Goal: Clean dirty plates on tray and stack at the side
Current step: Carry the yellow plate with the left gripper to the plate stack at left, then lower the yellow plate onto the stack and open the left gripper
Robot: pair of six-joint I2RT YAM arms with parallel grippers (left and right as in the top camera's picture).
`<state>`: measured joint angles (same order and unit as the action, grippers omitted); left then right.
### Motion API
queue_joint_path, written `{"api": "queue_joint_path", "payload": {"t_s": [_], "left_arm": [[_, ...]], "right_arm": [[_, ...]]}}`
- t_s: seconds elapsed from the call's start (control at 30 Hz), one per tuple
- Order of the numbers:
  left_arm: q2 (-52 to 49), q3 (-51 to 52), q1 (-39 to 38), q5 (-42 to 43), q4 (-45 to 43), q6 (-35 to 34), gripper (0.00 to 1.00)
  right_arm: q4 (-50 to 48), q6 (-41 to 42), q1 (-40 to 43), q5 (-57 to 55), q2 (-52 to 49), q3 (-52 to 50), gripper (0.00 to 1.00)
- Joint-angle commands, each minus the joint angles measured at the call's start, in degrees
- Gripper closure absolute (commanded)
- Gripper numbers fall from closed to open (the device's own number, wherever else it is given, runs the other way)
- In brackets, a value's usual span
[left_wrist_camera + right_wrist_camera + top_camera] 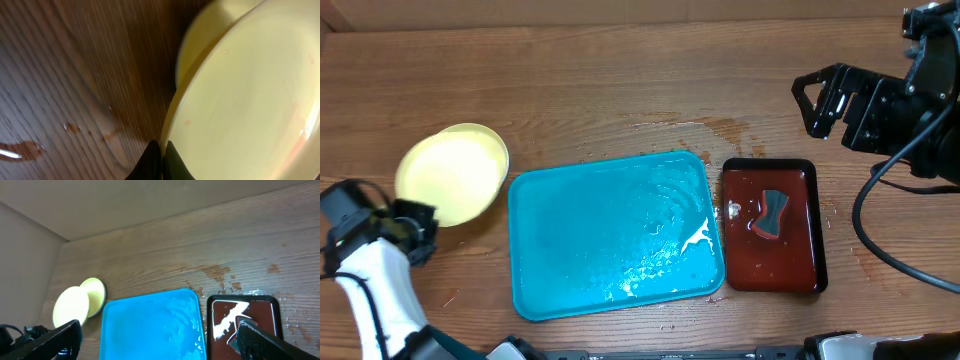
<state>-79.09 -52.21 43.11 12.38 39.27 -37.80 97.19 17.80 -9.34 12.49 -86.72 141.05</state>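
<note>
Left gripper pinched on a plate rim, left of the tray, over the stack.

Left gripper, at the tray's near-left, is closed tight on the near edge of the top plate. That plate runs away from the fingers and overlaps a lower plate; a third can't be made out. Left arm is far nearer, so the set-down looks like its job. The tray has no plates in it, just water and a white streak. The red-brown tray, touching the tray's right side, holds a grey pad in liquid. Right gripper, far-right of the tray, is spread wide and empty.
</note>
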Motion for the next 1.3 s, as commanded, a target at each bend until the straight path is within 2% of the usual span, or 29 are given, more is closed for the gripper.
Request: {"api": "queue_joint_path", "payload": {"t_s": [0.0,0.3,0.67,0.97,1.1,1.27], "left_arm": [[-4.24,0.52,2.34,3.32,-1.09,-0.79,0.96],[-13.49,0.15,-0.72,2.54,-6.05,0.50,0.96],[-13.53,-4.79,-5.62,-3.06,-8.20,-1.31,0.96],[-13.53,-4.96,-5.81,-5.33,-8.04,-2.93,0.96],[-13.53,-4.96,-5.81,-5.31,-8.13,-2.89,0.90],[-13.53,-4.96,-5.81,-5.31,-8.98,-1.81,0.62]], "right_arm": [[-0.15,0.02,0.31,0.70,0.48,0.22,0.00],[-0.15,0.02,0.31,0.70,0.48,0.22,0.00],[-0.13,0.02,0.31,0.70,0.48,0.22,0.00],[-0.13,-0.02,0.31,0.68,0.48,0.22,0.00],[-0.15,-0.02,0.31,0.68,0.48,0.22,0.00],[-0.13,-0.02,0.31,0.68,0.48,0.22,0.00]]}}
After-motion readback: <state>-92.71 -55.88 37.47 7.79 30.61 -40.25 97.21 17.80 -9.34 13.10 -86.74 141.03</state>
